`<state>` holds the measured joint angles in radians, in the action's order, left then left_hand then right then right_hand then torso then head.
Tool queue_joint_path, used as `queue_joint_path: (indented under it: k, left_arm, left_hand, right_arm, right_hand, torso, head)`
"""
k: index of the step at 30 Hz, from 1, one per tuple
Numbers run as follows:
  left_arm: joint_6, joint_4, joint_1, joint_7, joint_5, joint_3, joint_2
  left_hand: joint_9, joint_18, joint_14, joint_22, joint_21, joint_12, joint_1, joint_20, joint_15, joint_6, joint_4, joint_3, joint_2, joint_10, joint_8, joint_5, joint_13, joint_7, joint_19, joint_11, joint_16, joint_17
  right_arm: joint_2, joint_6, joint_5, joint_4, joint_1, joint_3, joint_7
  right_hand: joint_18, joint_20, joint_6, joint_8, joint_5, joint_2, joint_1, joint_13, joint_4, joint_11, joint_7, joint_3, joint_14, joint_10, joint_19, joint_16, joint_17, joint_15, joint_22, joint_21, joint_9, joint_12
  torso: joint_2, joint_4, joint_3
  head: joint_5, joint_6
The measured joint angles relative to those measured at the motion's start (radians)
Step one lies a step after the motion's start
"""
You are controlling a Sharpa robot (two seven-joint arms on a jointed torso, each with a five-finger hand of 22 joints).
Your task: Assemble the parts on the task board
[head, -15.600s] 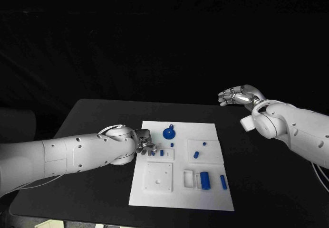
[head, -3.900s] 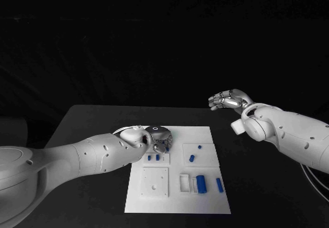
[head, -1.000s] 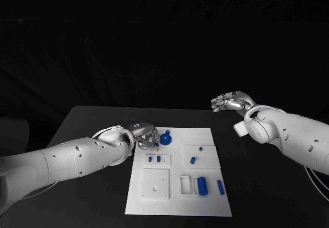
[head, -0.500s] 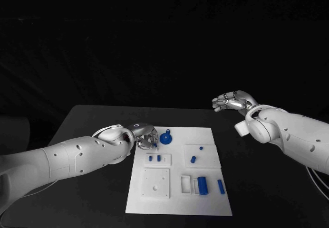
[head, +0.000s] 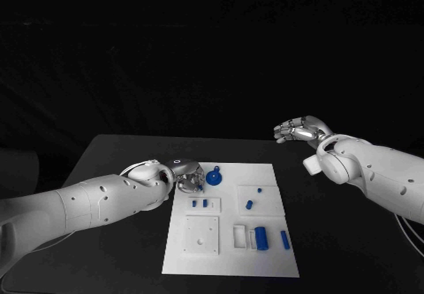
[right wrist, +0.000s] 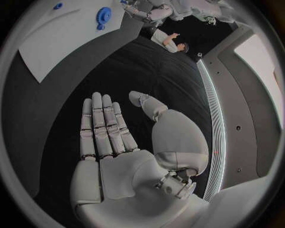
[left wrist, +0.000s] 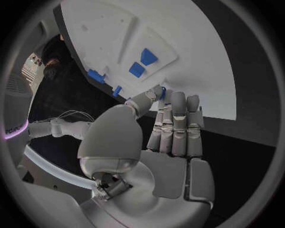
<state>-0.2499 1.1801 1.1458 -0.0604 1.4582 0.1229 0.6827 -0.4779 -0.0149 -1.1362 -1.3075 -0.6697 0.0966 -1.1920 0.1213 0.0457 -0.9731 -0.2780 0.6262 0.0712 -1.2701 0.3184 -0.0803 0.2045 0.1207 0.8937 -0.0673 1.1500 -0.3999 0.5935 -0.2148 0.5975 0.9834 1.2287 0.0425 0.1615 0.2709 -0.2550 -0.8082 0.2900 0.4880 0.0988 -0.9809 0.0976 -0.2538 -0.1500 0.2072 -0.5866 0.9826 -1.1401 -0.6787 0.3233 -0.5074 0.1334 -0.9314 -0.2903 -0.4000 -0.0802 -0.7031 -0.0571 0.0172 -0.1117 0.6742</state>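
Note:
The white task board (head: 231,257) lies in the middle of the black table. On it are a blue gear (head: 214,179) at the far end, two small blue pieces (head: 200,203) in a raised block, two small parts (head: 250,204) to their right, and a blue cylinder (head: 261,236) beside a slim peg (head: 284,239) near the front. My left hand (head: 187,177) hovers at the board's far left edge, just left of the gear. Its fingers (left wrist: 178,126) are curled and hold a small blue part. My right hand (head: 300,130) is raised off the board's far right, palm (right wrist: 128,175) flat and empty.
A square white plate with holes (head: 201,234) sits at the board's front left. Bare black table (head: 115,159) surrounds the board (right wrist: 53,35) on all sides. From the right wrist the gear (right wrist: 104,13) and my left arm (right wrist: 148,12) show far off.
Since 3.9 s ago my left hand has drawn back leftward off the gear, which now shows. Over the last second both hands have stayed almost still.

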Motion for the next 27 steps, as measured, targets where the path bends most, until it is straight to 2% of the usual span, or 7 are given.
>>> queue_joint_path:
  k: [27]
  left_arm:
    - [0.023, -0.003, 0.0, 0.002, 0.007, 0.004, -0.005]
  left_hand:
    - [0.001, 0.0, 0.0, 0.0, 0.004, -0.008, 0.0, 0.0, 0.0, 0.002, 0.0, 0.0, 0.0, 0.0, -0.002, 0.0, -0.003, -0.001, 0.0, 0.0, -0.004, 0.0]
  right_arm:
    - [0.0, 0.0, 0.001, -0.001, 0.0, 0.0, 0.0]
  right_hand:
    - [0.0, 0.0, 0.0, 0.0, 0.0, 0.0, 0.0, 0.0, 0.0, 0.0, 0.0, 0.0, 0.0, 0.0, 0.0, 0.0, -0.001, 0.0, 0.0, 0.0, 0.001, 0.0]
  torso:
    - [0.0, 0.0, 0.0003]
  head:
    - [0.0, 0.004]
